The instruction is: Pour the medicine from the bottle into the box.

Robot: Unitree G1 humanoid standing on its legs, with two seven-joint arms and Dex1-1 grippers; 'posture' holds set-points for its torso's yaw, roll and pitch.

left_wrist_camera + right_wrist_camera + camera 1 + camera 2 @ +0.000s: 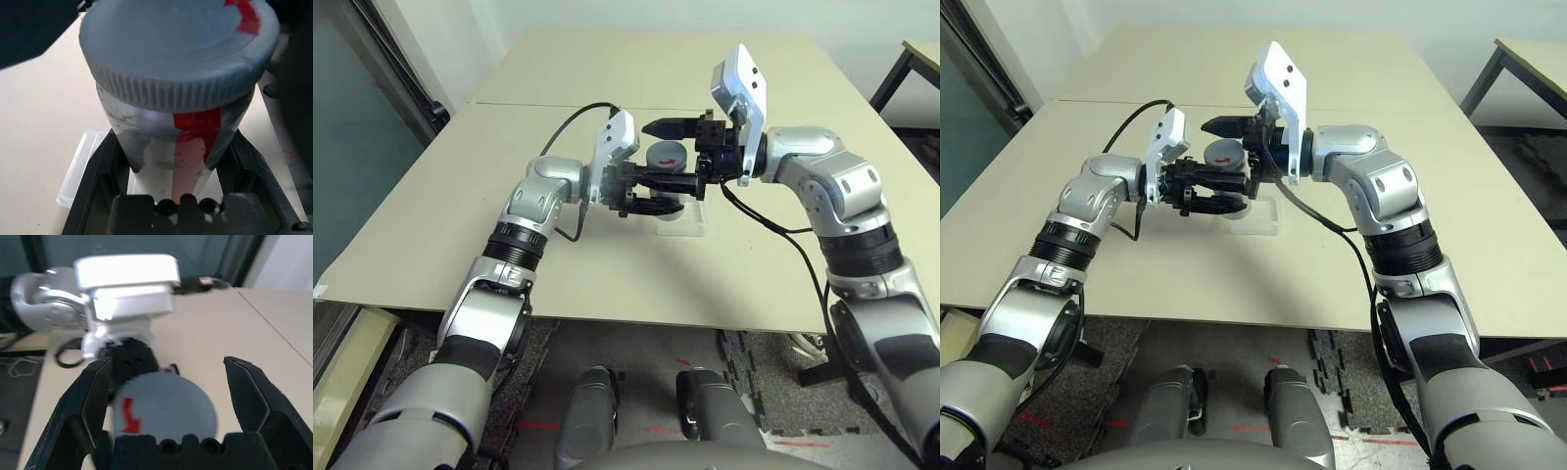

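The left pincer [651,193] clamps the capped bottle [181,122] over the box [685,221]; the right pincer [166,396] gapes around its grey cap [168,401]. Surface [754,284] bare around.

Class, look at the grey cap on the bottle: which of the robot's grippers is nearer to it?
Right. The right gripper is open around the cap; the left gripper clamps the bottle lower down.
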